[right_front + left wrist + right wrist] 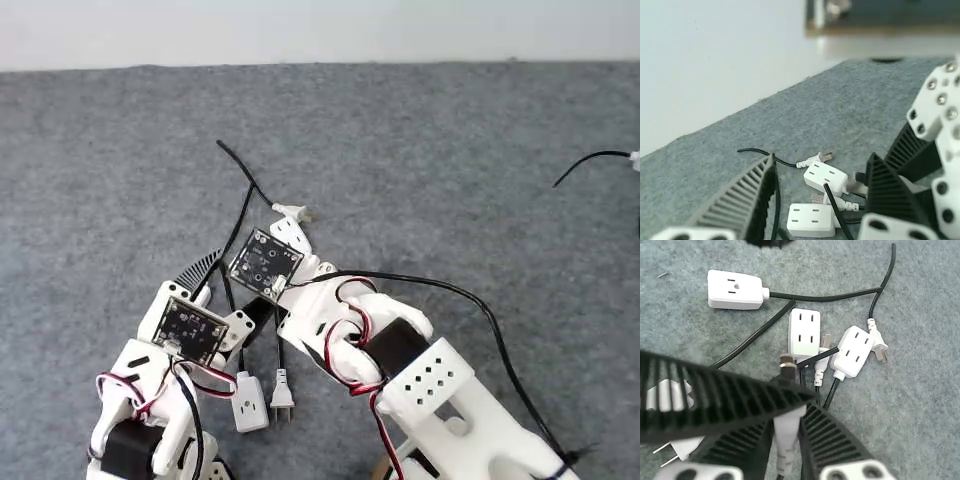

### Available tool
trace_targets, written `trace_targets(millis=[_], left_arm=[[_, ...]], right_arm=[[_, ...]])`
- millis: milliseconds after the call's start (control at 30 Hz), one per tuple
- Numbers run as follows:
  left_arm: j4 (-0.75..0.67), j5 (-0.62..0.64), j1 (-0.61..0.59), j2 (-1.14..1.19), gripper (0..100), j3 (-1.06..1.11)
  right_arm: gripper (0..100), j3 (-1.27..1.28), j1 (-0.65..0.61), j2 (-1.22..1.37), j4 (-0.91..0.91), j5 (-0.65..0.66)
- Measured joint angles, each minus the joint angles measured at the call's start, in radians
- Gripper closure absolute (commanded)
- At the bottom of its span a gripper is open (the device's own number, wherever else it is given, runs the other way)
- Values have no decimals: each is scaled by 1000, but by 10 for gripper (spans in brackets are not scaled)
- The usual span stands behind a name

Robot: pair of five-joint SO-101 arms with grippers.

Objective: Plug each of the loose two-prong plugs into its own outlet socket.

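Two-prong plug (786, 430) in the firmly closed right gripper (799, 401), tip near a white socket (804, 332)

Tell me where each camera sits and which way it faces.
High view: fixed overhead, looking down on the table; left arm and right arm at the near edge.
Left wrist view: on the left arm, looking low across the table to the wall; open left gripper frames outlets.
Right wrist view: on the right arm, looking down; right gripper shut on a plug.
Shared: outlets and a loose plug in both wrist views; that plug in the high view too.
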Motion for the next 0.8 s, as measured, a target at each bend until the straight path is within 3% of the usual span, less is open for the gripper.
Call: trace_targets(millis=[800], left_arm=[[-86, -25, -31, 0, 720, 110]], right_arm=[[991, 3, 75, -5, 31, 0]])
